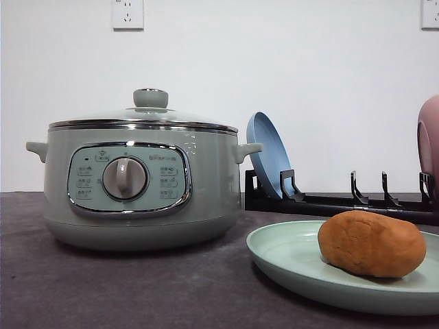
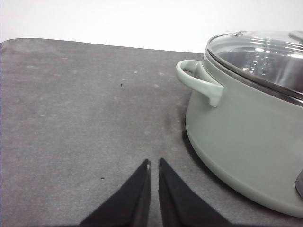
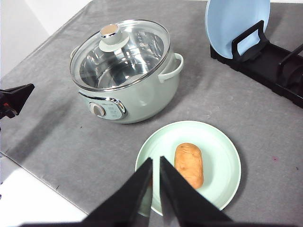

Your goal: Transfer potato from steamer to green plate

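So the potato [image 1: 371, 243] is sitting on the green plate [image 1: 288, 257], a little off its centre, resting on its side and touching nothing else. From above, through the right wrist camera, it lies lengthwise on the plate with pale green showing all round it. The right gripper [image 3: 155, 163] hangs over the plate's near edge, its two black fingers drawn together with only a thin slit between them and nothing held. Beside the plate stands the steamer [image 1: 140, 185], glass lid on, green knob on top, dial facing forward; through the glass the inside looks like bare shiny metal, though reflections make that hard to be sure of. Over on the other side, the left gripper [image 2: 154, 165] is low above the grey table cover [image 2: 71, 118], fingers pressed nearly together, gripping nothing, with the steamer's side handle [image 2: 199, 82] close by. Behind the plate a black rack [image 1: 329, 199] holds a blue plate [image 1: 269, 154] upright, and a pink dish [image 1: 429, 137] peeks in at the far right.
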Robot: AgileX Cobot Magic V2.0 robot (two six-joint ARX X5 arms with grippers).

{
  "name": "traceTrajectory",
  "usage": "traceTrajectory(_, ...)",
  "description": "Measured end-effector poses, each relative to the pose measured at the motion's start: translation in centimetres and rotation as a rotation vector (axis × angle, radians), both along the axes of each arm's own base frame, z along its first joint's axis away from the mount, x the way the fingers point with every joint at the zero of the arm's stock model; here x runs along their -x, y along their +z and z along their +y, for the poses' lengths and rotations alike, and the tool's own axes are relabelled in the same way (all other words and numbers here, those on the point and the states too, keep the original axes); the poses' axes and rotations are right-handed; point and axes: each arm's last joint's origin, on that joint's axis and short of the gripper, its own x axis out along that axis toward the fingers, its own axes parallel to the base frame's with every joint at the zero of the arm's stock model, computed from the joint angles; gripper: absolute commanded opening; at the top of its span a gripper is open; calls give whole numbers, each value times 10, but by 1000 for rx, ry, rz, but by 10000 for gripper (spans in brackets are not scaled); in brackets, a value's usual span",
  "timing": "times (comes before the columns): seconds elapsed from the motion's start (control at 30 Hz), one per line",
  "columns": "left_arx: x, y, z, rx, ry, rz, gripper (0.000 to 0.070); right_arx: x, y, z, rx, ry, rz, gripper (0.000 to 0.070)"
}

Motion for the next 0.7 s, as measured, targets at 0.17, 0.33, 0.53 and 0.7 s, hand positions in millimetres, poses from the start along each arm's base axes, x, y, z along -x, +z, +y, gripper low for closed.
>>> traceTrajectory(0.17,0,0,0,0,0,0,25,0,0,0,0,0,0,14)
traceTrajectory(0.33,0,0,0,0,0,0,25,0,0,0,0,0,0,14)
traceTrajectory(0.53,0,0,0,0,0,0,25,0,0,0,0,0,0,14)
traceTrajectory(0.7,0,0,0,0,0,0,25,0,0,-1,-2,-24,-3,14)
